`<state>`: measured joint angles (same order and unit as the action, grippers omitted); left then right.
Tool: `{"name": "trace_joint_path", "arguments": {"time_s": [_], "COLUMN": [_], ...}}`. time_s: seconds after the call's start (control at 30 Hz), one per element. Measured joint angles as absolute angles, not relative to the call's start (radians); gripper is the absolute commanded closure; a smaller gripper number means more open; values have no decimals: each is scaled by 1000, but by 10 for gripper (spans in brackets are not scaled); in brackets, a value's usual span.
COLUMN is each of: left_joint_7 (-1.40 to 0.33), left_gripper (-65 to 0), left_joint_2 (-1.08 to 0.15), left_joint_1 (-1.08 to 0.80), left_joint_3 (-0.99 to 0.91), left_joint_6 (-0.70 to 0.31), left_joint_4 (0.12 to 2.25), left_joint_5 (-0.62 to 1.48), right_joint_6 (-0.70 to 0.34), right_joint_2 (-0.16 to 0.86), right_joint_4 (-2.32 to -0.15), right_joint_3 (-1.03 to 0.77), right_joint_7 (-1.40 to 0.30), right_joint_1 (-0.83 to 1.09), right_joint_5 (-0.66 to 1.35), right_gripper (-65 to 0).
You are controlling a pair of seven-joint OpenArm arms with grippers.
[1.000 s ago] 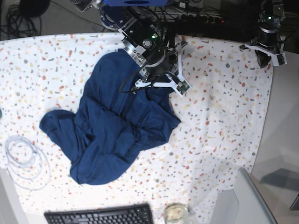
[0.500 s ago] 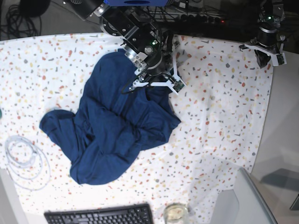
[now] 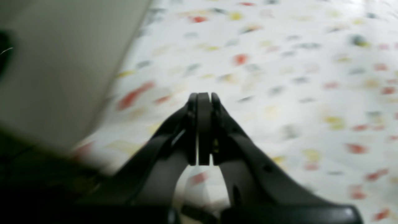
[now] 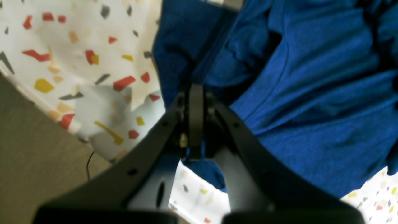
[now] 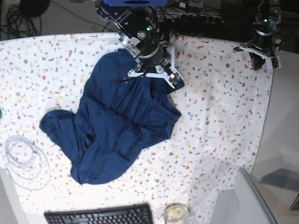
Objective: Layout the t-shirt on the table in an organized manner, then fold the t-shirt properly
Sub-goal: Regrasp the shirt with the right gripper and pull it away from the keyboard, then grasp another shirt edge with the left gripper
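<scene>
The dark navy t-shirt (image 5: 112,126) lies crumpled on the speckled white table (image 5: 219,116), left of centre. My right gripper (image 5: 156,86) is at the shirt's far right edge. In the right wrist view its jaws (image 4: 196,90) are shut, with a fold of the t-shirt (image 4: 311,93) pinched between them and the table (image 4: 77,62) to the left. My left gripper (image 5: 264,60) hovers at the far right corner, away from the shirt. In the left wrist view it (image 3: 203,96) is shut and holds nothing over the blurred table (image 3: 279,62).
A black keyboard (image 5: 100,215) and a glass jar (image 5: 176,212) sit at the near edge. A coiled white cable (image 5: 23,158) lies near left. A bare grey surface (image 5: 282,116) borders the right side, with a grey object (image 5: 243,200) at the near right.
My right gripper went from open to shut on the shirt's far right edge and moved slightly toward the far side. The fabric beside it has bunched. The left arm shifted slightly.
</scene>
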<state>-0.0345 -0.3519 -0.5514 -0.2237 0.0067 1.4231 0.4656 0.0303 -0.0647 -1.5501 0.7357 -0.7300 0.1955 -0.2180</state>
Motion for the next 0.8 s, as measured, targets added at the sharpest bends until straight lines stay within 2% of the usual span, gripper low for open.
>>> {"name": "trace_joint_path", "arguments": {"time_s": [0.13,0.43,0.5,0.6,0.67,0.73,0.8], "left_joint_7": [-58,-455,-511,-570,-607,-667,-716], "left_gripper": [0,0,-132,-362,-467,-512,-512], "left_joint_2": [-351,-317,-295,-263,-248,-229,-205], "left_joint_1": [-513,-243,-196,-142,-110,-72,-35], "left_joint_3": [-146,-117,-116,-114,-113,-117,-116], "left_joint_6": [3,4,4,4,4,-9,-84], "left_joint_4": [1472,1516,1516,1516,1517,1514,1508], "left_joint_5": [466,473,472,477,474,469,466], "right_joint_6": [40,63,64,68,68,68,68], "right_joint_2": [-60,-53,-52,-52,-52,-52,-52], "right_joint_4": [-1555,-1567,-1568,-1569,-1569,-1569,-1569], "right_joint_3": [735,735,736,735,735,735,735], "right_joint_7": [-736,-735,-736,-738,-737,-737,-738], "right_joint_1": [198,201,201,201,201,201,201], "right_joint_5": [-219,-229,-228,-233,-233,-233,-233], "right_gripper": [0,0,0,0,0,0,0]}}
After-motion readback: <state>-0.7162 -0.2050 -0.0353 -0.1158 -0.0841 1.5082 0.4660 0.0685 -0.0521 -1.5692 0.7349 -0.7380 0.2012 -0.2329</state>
